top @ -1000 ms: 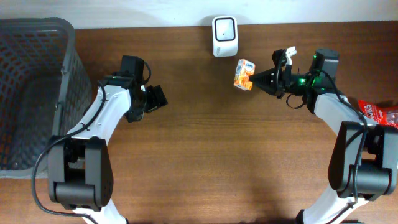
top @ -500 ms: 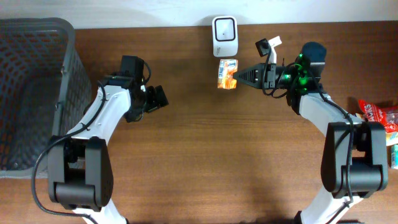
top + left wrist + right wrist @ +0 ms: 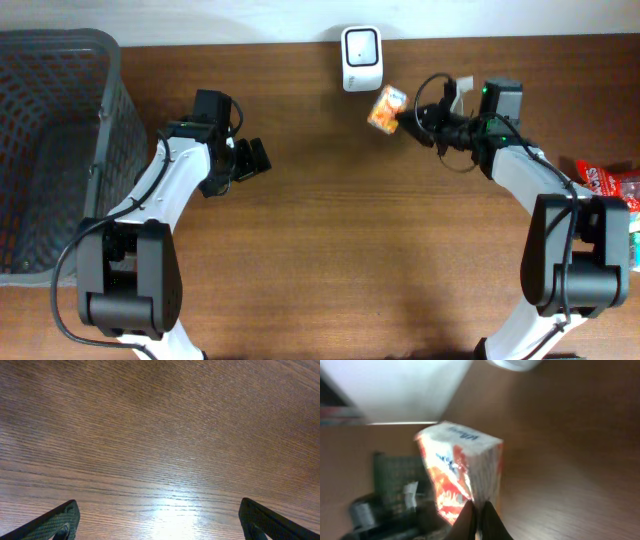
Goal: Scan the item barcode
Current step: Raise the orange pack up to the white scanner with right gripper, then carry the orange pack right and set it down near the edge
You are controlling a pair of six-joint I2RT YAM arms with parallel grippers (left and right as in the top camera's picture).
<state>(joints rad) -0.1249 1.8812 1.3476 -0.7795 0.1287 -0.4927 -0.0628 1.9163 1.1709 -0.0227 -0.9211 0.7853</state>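
The desk (image 3: 330, 230) is brown wood with fine, darker grain lines. The scanner (image 3: 360, 58) is white with a dark window. The carton (image 3: 385, 108) is printed orange and red, and its top is white with blue lettering. The basket (image 3: 50, 150) is dark grey mesh. The packet (image 3: 608, 183) is red with white print. The left arm (image 3: 175, 180) and right arm (image 3: 525, 175) are white with black joints.

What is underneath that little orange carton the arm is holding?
Only bare wooden table shows around the carton, pinched in the right fingers near the white scanner. The patch directly beneath is hidden by the carton itself.
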